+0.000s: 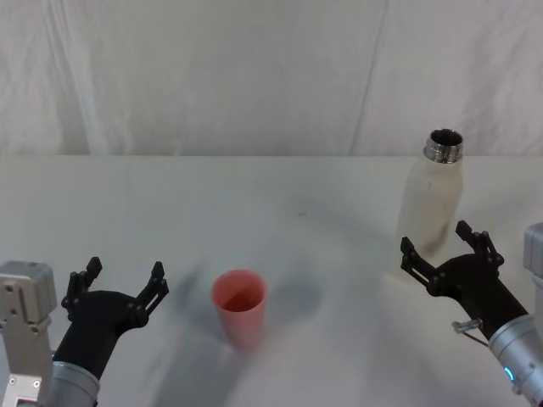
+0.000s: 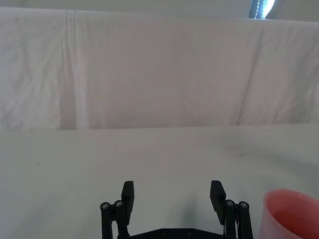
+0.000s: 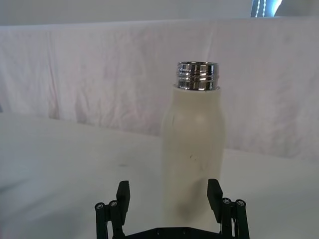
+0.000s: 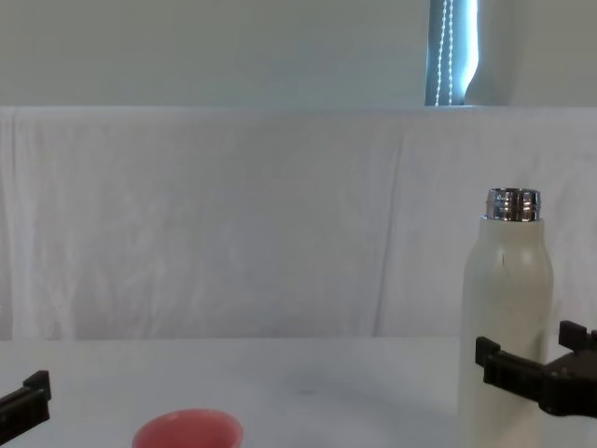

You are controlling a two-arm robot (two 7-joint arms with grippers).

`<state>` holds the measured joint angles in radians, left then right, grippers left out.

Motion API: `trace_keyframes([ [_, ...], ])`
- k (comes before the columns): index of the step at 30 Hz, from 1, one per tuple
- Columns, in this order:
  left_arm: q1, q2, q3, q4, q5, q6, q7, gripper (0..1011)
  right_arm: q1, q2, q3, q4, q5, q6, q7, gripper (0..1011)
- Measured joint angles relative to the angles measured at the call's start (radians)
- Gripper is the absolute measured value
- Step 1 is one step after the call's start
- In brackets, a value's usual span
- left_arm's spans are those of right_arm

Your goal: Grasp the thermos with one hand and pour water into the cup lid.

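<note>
The tall cream-white matte thermos with rounded shoulders and an uncapped shiny chrome threaded neck stands upright on the white counter, toward the far right of the head view. The small round pink-red cup lid stands upright with its mouth up, nearer the robot and well apart from the thermos, to its left.

Right hand, a black two-jaw gripper on a silver-grey wrist housing: positioned just in front of the lower body of the thermos. Its fingers are spread wide. In the right wrist view the thermos stands between and beyond the two fingertips; whether either finger touches the bottle wall cannot be told. In the chest view the right hand crosses the lower part of the thermos.

Left hand, also black with two jaws: sits low over the counter to the left of the cup lid, near it but not touching. Its fingers are likewise spread and hold nothing. The rim of the cup lid appears beside one finger in the left wrist view.

A white cloth backdrop hangs behind the counter
</note>
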<state>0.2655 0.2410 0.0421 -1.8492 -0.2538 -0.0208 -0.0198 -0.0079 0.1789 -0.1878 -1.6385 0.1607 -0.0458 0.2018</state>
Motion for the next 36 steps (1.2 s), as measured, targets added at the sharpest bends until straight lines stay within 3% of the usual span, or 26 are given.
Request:
trace_keyframes([
  [17, 0.0, 0.0, 0.0, 0.0, 0.0, 0.0, 0.0, 1001, 0.074, -0.014, 0.007, 0.084, 0.008, -0.007, -0.001, 1001],
  [36, 0.0, 0.0, 0.0, 0.0, 0.0, 0.0, 0.0, 1001, 0.115, -0.027, 0.006, 0.172, 0.012, -0.018, -0.001, 1001],
])
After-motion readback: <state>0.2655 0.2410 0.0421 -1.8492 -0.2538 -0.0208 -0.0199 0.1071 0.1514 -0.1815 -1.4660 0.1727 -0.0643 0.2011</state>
